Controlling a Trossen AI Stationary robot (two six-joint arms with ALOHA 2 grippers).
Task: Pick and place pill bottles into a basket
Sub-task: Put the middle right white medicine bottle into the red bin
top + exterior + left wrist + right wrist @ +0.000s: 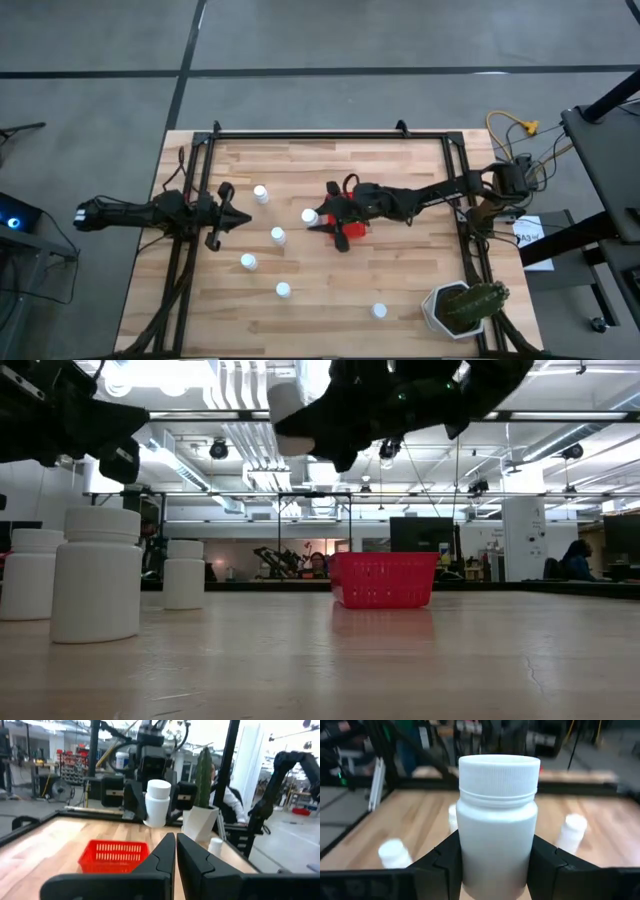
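Observation:
My right gripper (318, 220) reaches in from the table's right and is shut on a white pill bottle (497, 820), held up in the air just left of the red basket (352, 236). The basket stands on the table at mid-table, partly under the right arm; it also shows in the low view as the basket (385, 580). Several more pill bottles stand upright on their bases on the wood, such as one bottle (278, 236) and another bottle (248, 262). My left gripper (235, 215) waits shut at the left side, touching nothing. My right gripper pinches the bottle's body (470, 855) between its two fingers (442, 865), one on each side, below the cap. The fingers come nearly level from the table's right. The bottle stands upright, cap up, lifted clear of the table (159, 802).
A white pot with a green cactus (465, 308) stands at the near right corner. One bottle (379, 311) stands near it, another (260, 193) toward the far left. A black frame (330, 135) borders the table. Bare wood lies right of the basket.

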